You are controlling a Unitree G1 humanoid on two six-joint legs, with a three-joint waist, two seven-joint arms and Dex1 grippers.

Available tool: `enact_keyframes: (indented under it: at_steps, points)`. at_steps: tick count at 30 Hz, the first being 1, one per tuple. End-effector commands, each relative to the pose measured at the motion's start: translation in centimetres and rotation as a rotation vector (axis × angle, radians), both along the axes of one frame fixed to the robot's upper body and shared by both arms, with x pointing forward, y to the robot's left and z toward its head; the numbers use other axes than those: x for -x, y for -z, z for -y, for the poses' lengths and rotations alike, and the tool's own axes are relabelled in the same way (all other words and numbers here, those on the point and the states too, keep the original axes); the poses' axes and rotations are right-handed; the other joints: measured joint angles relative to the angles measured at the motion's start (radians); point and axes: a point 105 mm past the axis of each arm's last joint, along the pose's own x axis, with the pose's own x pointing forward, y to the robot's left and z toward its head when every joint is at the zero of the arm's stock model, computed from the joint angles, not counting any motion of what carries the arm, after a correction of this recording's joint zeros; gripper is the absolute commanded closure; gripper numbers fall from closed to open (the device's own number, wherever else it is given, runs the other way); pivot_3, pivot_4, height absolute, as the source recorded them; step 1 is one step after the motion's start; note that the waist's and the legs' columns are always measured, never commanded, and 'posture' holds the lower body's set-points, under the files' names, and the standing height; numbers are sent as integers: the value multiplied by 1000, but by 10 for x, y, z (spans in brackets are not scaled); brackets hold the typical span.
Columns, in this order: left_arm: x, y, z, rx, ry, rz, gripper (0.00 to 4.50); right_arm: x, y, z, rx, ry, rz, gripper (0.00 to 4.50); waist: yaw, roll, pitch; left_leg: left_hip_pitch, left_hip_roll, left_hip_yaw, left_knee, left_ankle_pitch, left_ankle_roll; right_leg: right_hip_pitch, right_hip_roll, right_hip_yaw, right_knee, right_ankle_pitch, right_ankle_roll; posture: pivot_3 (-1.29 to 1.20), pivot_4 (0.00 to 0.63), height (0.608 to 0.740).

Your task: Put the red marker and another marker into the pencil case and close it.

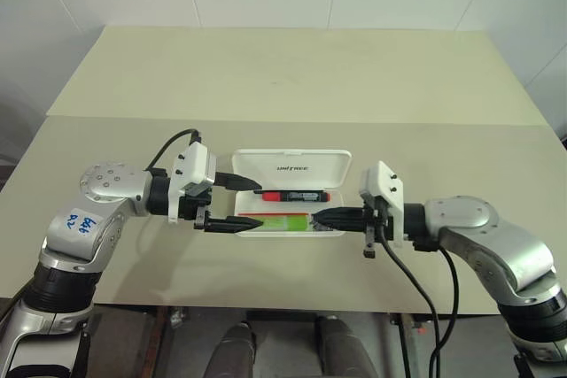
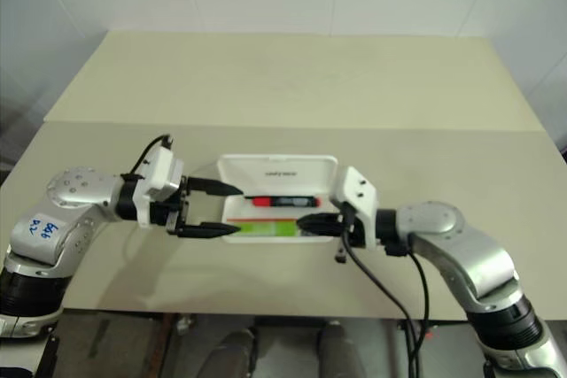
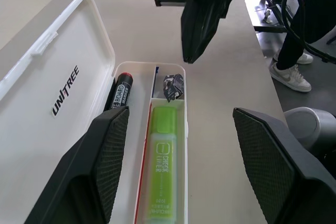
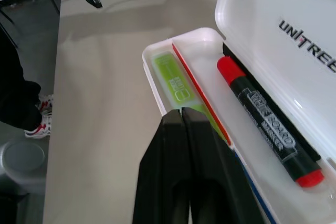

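Big beige table (image 1: pixel 292 77) against a white wall, with loads of bare surface behind and on both sides. From the head camera, one white pencil case (image 1: pixel 292 168) lies open near the front edge, lid tipped back. Two markers are inside: the red marker (image 1: pixel 294 195) along the hinge side, the green highlighter (image 1: pixel 285 222) in the front slot. The left gripper (image 1: pixel 251 207) sits at the case's left end with fingers spread. The right gripper (image 1: pixel 321 216) points at the right end, fingers pressed together, holding nothing.

Left wrist camera: both spread fingers (image 3: pixel 109 153) straddle the case, the highlighter (image 3: pixel 164 166) between them, and the other gripper's closed tip (image 3: pixel 198 24) hangs over the far end.

Right wrist camera: shut fingers (image 4: pixel 184 166) hover above the case's front rim (image 4: pixel 152 80), the red marker (image 4: pixel 265 121) lying beside the lid.
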Motion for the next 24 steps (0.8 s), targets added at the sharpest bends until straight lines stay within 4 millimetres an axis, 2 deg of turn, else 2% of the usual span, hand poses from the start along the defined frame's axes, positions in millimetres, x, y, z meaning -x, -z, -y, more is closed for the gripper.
enact_keyframes:
  at_steps: [1,5,11,16,24]
  points:
    - [5,-4,5,-25,46,32,1081,0,-6,-9,-7,-15,51,4450,1,0,0,0,0,0,0,0,0,0,0,0,0,0,0,0,150,740]
    - [6,3,6,-61,68,39,1081,0,-2,-15,5,-18,54,4450,1,0,0,0,0,0,0,0,0,0,0,0,0,0,0,0,150,740]
    - [6,3,12,-52,79,40,1081,2,4,-19,13,-26,34,4450,0,0,0,0,0,0,0,0,0,0,0,0,0,0,0,0,150,740]
    - [5,2,12,-48,78,42,1081,3,21,-12,58,-5,-20,4450,1,0,0,0,0,0,0,0,0,0,0,0,0,0,0,0,150,740]
    - [4,-2,13,-45,78,49,1081,-2,31,-6,87,23,-45,4450,0,0,0,0,0,0,0,0,0,0,0,0,0,0,0,0,150,740]
